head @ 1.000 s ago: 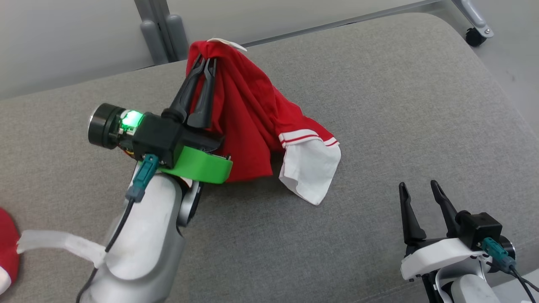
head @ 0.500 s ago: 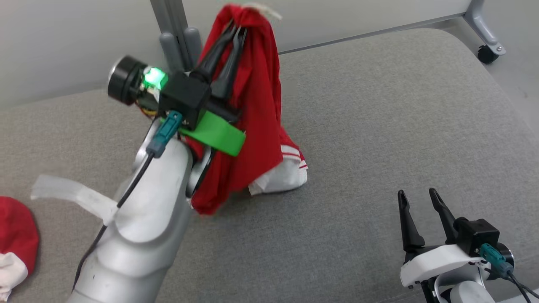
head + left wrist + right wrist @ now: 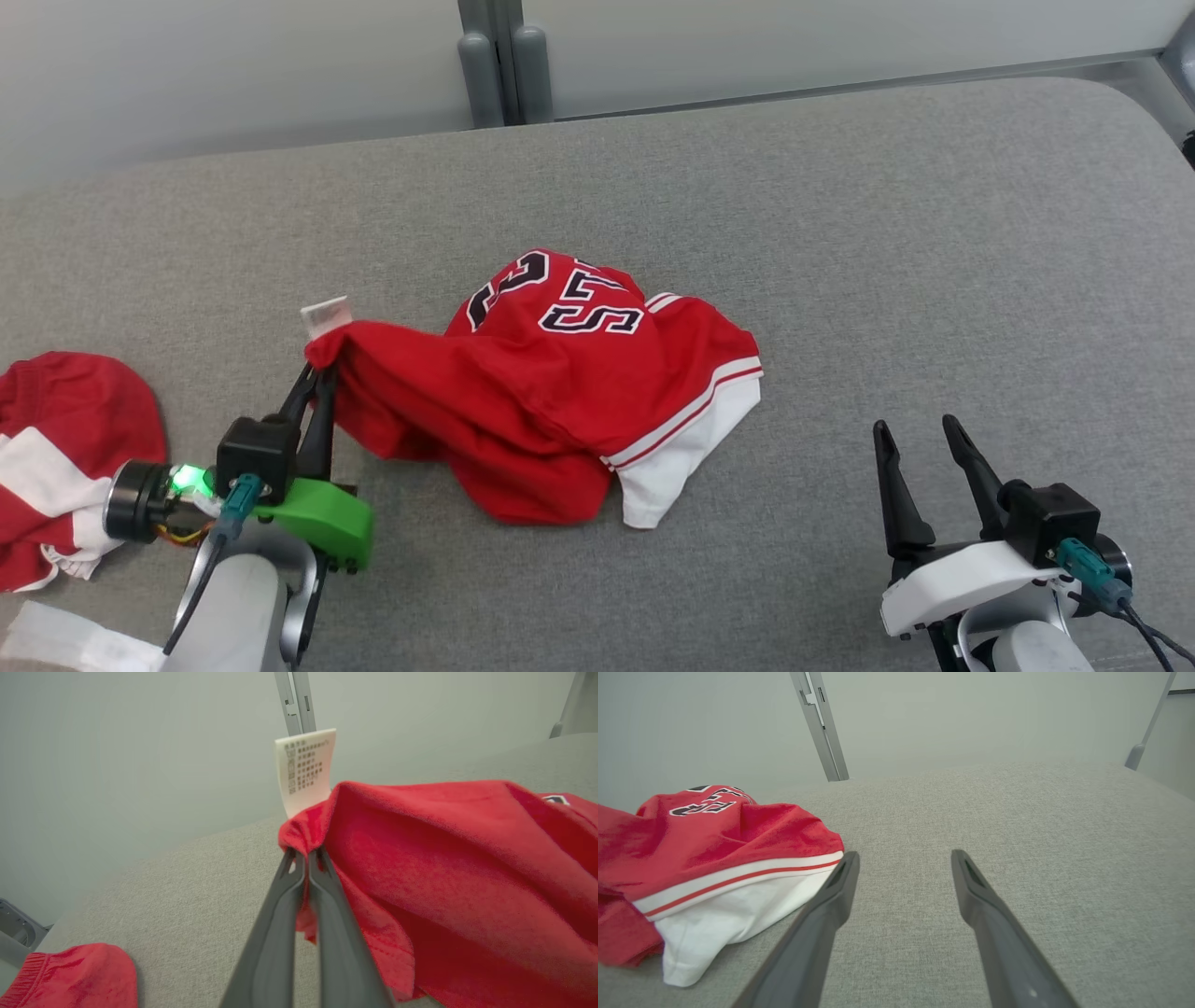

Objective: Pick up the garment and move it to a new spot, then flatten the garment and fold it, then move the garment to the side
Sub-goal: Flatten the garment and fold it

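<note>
The grey padded bench (image 3: 840, 233) carried the red garment (image 3: 551, 401), which lay in a crumpled heap ahead and to the right of the left pincer (image 3: 316, 371) and ahead and to the left of the right pincer (image 3: 915, 425). The garment rested on the bench with one edge raised, so the step in hand looked like the end of setting it down at a new spot, with flattening not yet begun. A second red garment (image 3: 65, 448) lay bunched just left of the left pincer's wrist.

The left pincer was clamped together on a pinch of red cloth at the garment's near-left edge, seen clearly in the left wrist view. The right pincer stood with its jaws wide apart and empty, low over bare bench, near the white-trimmed hem (image 3: 733, 882) but not touching it. The next move probably called for the left pincer to open and let go of the cloth, leaving it on the bench.

Black-and-white outlined lettering (image 3: 560, 299) showed on the top fold, upside down and creased, perhaps numerals, not surely readable. A white care label (image 3: 306, 770) stood up just beyond the left pincer's tips, its rows of print too small to read
</note>
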Tool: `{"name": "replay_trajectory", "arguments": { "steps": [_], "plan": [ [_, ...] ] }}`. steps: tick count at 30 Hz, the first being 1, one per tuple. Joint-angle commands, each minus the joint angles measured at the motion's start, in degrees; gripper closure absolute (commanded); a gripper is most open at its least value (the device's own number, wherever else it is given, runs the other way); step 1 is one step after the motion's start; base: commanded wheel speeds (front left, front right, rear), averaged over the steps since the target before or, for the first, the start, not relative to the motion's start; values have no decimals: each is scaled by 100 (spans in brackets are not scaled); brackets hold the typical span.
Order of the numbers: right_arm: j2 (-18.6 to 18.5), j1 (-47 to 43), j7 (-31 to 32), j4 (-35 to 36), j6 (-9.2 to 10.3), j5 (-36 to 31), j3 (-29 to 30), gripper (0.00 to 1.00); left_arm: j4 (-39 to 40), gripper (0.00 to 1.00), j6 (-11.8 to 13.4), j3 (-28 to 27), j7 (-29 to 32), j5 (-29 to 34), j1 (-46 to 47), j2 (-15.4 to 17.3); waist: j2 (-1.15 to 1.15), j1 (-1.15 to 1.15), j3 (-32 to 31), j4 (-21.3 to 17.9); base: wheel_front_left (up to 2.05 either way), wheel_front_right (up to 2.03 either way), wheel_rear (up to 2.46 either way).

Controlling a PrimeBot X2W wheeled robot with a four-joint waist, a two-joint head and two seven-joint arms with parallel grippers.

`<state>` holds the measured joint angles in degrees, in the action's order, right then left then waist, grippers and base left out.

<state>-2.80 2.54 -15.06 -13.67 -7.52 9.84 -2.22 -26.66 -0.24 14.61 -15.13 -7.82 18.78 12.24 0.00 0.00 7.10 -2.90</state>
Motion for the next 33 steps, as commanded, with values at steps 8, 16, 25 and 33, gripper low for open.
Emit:
{"name": "replay_trajectory", "arguments": {
  "steps": [8, 16, 25, 33],
  "plan": [
    [-18, 46, -18, -9, 6, -35, 51, 0, -545, 51, 298, -110, -3, 177, -394, -36, 0, 0, 51, 79, 0, 0, 0],
    [-16, 2, -17, 35, 6, -55, 222, 0, 178, 0, 536, -554, -3, -22, -883, -289, 0, 0, 11, 207, 0, 0, 0],
    [-17, -71, -18, 24, 6, -110, 432, 0, 2035, 0, -312, -1418, -1, -339, -1603, -765, 0, 0, -146, 537, 0, 0, 0],
    [-17, -133, -17, -46, 6, -120, 464, 0, 2401, 0, -641, -1451, 0, -276, -1945, -929, 0, 0, -363, 680, 0, 0, 0]
  ]
}}
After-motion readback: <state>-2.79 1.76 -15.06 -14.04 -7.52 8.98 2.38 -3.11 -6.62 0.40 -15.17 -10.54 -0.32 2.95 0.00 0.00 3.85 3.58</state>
